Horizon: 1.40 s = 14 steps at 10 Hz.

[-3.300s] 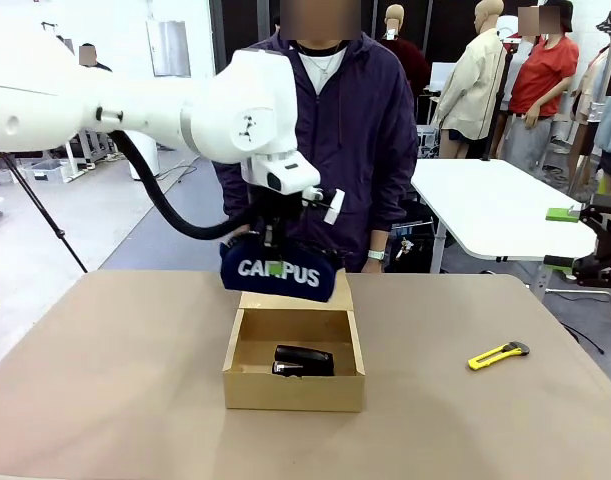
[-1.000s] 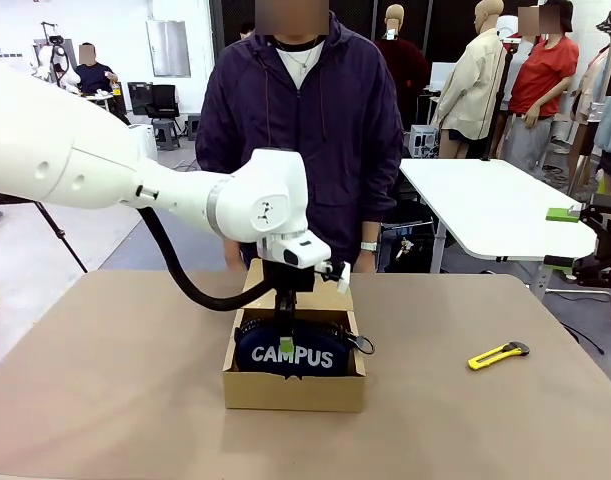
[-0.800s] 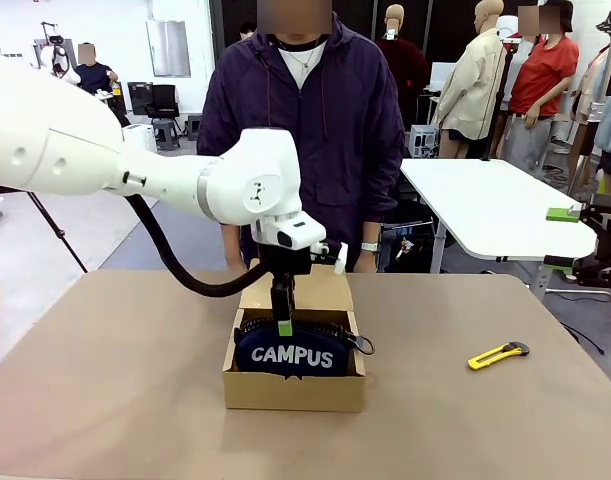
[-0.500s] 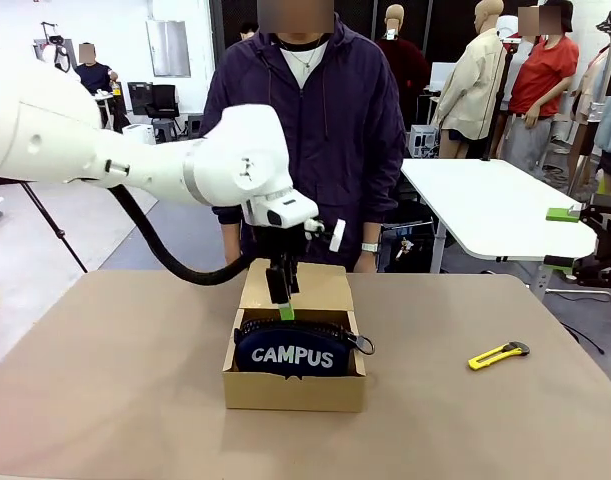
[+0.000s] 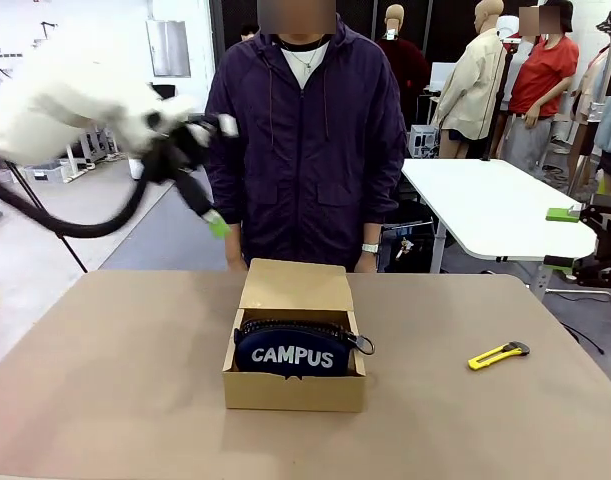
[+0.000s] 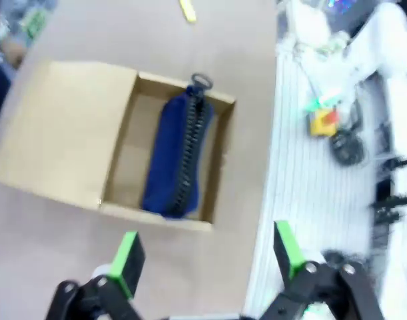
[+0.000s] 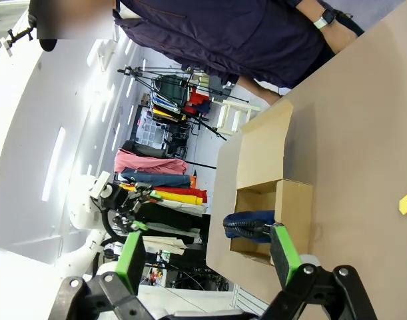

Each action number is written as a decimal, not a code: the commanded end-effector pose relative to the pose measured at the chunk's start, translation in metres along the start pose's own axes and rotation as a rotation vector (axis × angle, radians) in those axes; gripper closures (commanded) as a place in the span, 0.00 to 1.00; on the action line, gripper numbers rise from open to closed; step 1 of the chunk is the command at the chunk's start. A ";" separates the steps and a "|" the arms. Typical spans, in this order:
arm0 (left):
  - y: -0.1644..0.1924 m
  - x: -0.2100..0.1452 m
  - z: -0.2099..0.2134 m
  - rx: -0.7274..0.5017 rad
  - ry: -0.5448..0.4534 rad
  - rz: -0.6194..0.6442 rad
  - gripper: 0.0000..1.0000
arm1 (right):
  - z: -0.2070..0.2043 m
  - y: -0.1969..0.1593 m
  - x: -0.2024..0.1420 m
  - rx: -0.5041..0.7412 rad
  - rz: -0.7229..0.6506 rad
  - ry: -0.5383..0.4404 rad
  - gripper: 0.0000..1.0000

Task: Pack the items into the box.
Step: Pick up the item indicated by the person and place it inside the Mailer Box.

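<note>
Left claw (image 5: 203, 185) of mine is hanging in the upper left of the front frame, all blurry. It's gaping wide open with nothing between the green pads (image 6: 126, 257). Pouch (image 5: 290, 352) is lying in the box (image 5: 293, 392) at frame centre, "CAMPUS" facing me and zipper up, taking up most of the inside. The flap (image 5: 293, 288) is leaning back toward the person (image 5: 305, 150). Knife (image 5: 498, 355) is lying on the table (image 5: 115, 380) at centre right, well apart from the box. Right claw (image 7: 207, 255) is gaping too, gripping nothing, and it's looking sideways at the box and pouch from well off.
</note>
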<state>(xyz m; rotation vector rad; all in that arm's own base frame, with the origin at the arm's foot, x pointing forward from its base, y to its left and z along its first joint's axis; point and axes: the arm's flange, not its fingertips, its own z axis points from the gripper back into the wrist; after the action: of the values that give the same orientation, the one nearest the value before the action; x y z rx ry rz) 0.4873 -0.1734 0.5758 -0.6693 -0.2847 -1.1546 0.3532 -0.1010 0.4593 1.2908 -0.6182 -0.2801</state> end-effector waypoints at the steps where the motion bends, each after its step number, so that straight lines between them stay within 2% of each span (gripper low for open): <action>1: -0.002 -0.089 0.035 -0.040 -0.409 0.346 0.00 | 0.002 0.002 0.000 -0.006 -0.003 0.011 0.00; 3: -0.009 -0.206 0.073 -0.020 -0.763 0.639 0.00 | 0.002 0.002 0.000 -0.006 -0.003 0.011 0.00; 4: -0.012 -0.259 0.079 0.004 -0.908 0.728 0.00 | 0.002 0.002 0.000 -0.006 -0.003 0.011 0.00; 5: -0.012 -0.296 0.072 0.010 -1.021 0.830 0.00 | 0.002 0.002 0.000 -0.006 -0.003 0.011 0.00; 6: -0.001 -0.230 0.083 -0.083 -0.471 0.502 0.00 | 0.002 0.002 0.000 -0.006 -0.003 0.011 0.00; 14: -0.001 -0.230 0.083 -0.083 -0.471 0.502 0.00 | 0.002 0.002 0.000 -0.006 -0.003 0.011 0.00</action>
<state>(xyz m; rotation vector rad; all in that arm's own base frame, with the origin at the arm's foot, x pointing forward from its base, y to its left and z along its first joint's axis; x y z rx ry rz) 0.4087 0.0480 0.5160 -1.0166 -0.4427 -0.5099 0.3530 -0.1013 0.4593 1.2902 -0.6188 -0.2810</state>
